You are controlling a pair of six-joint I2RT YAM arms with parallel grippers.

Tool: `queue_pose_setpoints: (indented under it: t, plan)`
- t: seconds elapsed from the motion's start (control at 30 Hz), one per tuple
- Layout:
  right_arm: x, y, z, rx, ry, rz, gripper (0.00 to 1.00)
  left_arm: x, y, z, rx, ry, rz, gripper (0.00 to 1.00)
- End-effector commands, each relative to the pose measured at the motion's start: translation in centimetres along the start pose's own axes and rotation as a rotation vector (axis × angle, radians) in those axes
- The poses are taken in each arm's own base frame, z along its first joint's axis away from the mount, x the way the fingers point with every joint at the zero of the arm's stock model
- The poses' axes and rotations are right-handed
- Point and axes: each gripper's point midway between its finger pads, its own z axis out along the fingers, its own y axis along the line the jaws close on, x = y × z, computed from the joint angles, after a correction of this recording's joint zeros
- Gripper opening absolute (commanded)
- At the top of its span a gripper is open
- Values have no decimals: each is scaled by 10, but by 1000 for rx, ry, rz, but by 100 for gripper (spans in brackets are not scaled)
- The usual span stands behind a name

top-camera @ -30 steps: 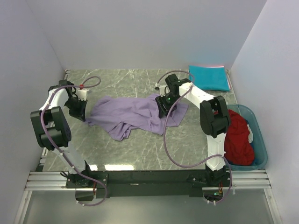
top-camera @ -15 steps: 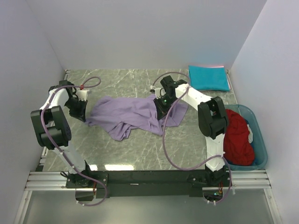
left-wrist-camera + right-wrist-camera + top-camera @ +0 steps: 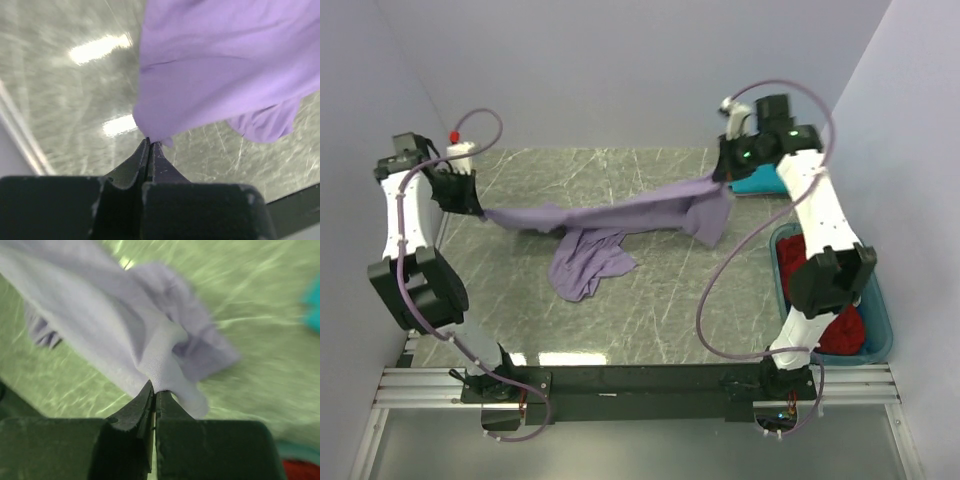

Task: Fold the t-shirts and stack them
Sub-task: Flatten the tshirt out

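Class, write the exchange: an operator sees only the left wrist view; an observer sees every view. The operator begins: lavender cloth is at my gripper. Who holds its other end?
Observer: The right gripper is shut on the far end of the lavender t-shirt.
Operator: Is it clear of the table?
Observer: No, its middle sags onto the table.
Operator: Any other shirts?
Observer: A dark red t-shirt lies in the bin at the right.

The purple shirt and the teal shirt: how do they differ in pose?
The purple shirt hangs stretched between the left gripper and the right gripper, both shut on it; the teal shirt lies on the table, held by nothing. The purple shirt is in plain view; the teal shirt is mostly hidden behind the right arm. Both are plain cloth.
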Motion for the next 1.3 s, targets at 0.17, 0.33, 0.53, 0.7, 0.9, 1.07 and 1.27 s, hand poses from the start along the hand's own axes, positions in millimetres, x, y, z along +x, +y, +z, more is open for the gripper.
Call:
queue_pose_setpoints:
  t: [0.17,0.33,0.53,0.7,0.9,1.07,1.27]
  plan:
    - [-29,1,-133,164,-232,-68,0,-44,-39,-133,-76,-404,94,0]
    - [-17,37,-212,272,-440,-163,0,-32,-52,-215,-239,-603,116,0]
    - [-32,79,-317,441,-796,-243,0,-51,-101,-326,-482,-909,198,0]
    - [-50,76,-326,461,-845,-244,0,-68,-113,-350,-469,-993,195,0]
    - [-70,32,-263,429,-714,-203,0,-81,-81,-310,-343,-902,150,1]
    - [-114,-10,-209,399,-647,-166,0,-121,-53,-243,-284,-808,110,0]
    - [-202,-30,-214,433,-791,-189,0,-220,-11,-229,-266,-893,32,0]
